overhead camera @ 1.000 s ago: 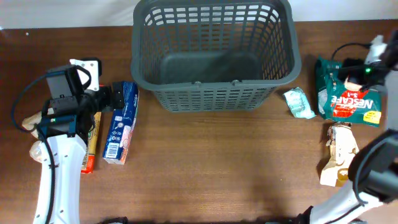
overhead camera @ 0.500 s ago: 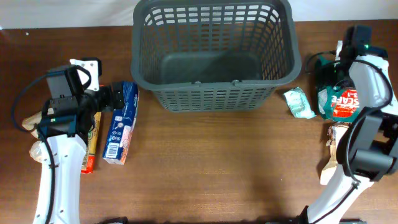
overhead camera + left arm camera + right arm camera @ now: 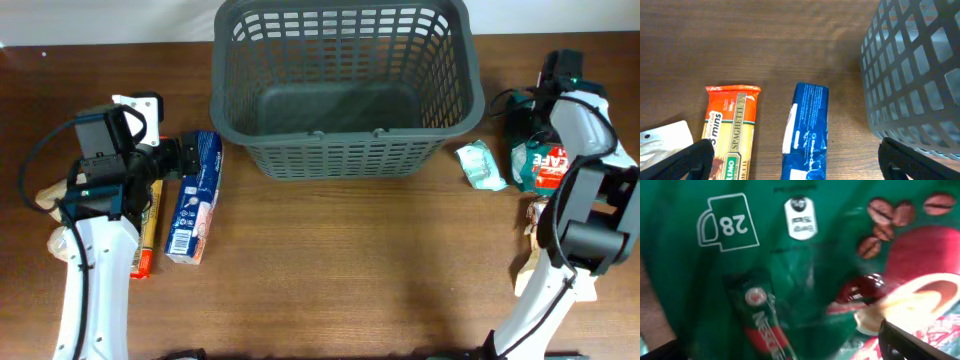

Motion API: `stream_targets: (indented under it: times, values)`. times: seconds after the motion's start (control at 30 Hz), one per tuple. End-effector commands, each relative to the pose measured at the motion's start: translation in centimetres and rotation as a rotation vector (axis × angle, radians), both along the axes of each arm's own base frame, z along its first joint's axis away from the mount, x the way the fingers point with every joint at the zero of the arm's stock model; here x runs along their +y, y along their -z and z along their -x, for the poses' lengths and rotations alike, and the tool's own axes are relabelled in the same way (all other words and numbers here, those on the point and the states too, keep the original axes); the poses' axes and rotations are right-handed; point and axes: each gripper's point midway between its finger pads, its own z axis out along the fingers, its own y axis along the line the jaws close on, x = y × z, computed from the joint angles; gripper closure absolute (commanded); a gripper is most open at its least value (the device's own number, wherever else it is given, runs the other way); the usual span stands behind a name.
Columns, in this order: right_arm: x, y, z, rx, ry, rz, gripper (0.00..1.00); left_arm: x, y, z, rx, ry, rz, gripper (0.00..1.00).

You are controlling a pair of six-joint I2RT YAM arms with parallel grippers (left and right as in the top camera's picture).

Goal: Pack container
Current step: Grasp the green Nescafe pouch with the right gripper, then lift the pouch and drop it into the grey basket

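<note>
The dark grey basket (image 3: pixel 343 85) stands at the back centre and looks empty; its lattice wall fills the right of the left wrist view (image 3: pixel 915 75). My left gripper (image 3: pixel 188 156) is open, well above the top end of a blue packet (image 3: pixel 193 198), which lies between its fingers in the wrist view (image 3: pixel 807 130). An orange spaghetti packet (image 3: pixel 732 130) lies beside it. My right gripper (image 3: pixel 520 122) is open, low over a green and red Nescafe bag (image 3: pixel 545 165). The bag fills the right wrist view (image 3: pixel 790 270), with one finger on each side.
A small pale green sachet (image 3: pixel 482 166) lies between the basket and the Nescafe bag. A tan paper packet (image 3: pixel 545 250) lies near the right edge. A white tag (image 3: pixel 138 103) and pale wrapped items (image 3: pixel 55 215) lie by the left arm.
My right arm swung in from the right edge and came down over the Nescafe bag, now partly covering it. The left arm and its packets have not moved.
</note>
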Motion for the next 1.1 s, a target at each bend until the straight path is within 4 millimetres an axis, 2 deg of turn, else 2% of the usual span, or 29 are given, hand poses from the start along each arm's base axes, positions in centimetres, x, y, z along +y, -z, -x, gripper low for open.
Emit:
stream_targets:
  times: [0.0,0.1,0.13,0.17,0.2,0.23,0.3,0.33,0.5,0.6,0.77,0.93,1.07]
  values:
    - [-0.6,2.0,0.2,0.034,0.043,0.021,0.01,0.0,-0.6,-0.4,-0.015,0.0,0.014,0.01]
    - [-0.6,3.9,0.6,0.07,0.058,0.011,0.01,0.0,-0.6,-0.4,-0.015,0.0,0.014,0.01]
    - [-0.4,4.9,0.9,0.088,0.067,0.001,0.12,0.0,-0.6,-0.4,-0.015,0.0,0.014,0.01]
    - [-0.3,5.4,1.0,0.097,0.072,-0.006,0.32,0.0,-0.6,-0.4,-0.015,0.0,0.014,0.01]
    - [-0.1,5.6,1.1,0.102,0.07,-0.016,0.45,0.0,-0.6,-0.4,-0.015,0.0,0.013,0.01]
    - [0.1,6.1,1.3,0.111,0.068,-0.029,0.7,0.0,-0.6,-0.4,-0.015,0.0,0.014,0.01]
    - [0.4,6.3,1.3,0.112,0.065,-0.047,0.85,0.0,-0.6,-0.4,-0.015,0.0,0.013,0.01]
    - [0.5,6.3,1.2,0.109,0.064,-0.058,0.96,0.0,-0.6,-0.4,-0.015,0.0,0.013,0.01]
    - [1.6,6.3,1.5,0.114,0.071,-0.12,0.96,0.0,-0.6,-0.4,-0.015,0.0,0.014,0.01]
    - [1.9,5.0,1.6,0.115,0.069,-0.139,0.96,0.0,-0.6,-0.4,-0.015,0.0,0.013,0.01]
    - [0.8,-2.8,0.5,0.011,0.085,-0.116,0.96,0.0,-0.6,-0.4,-0.015,0.0,0.013,0.01]
    - [-0.5,-14.3,0.1,-0.2,0.096,-0.061,0.96,0.0,-0.6,-0.4,-0.015,0.0,0.013,0.01]
    - [-0.4,-24.3,1.2,-0.399,0.089,-0.003,0.96,0.0,-0.6,-0.4,-0.015,0.0,0.014,0.01]
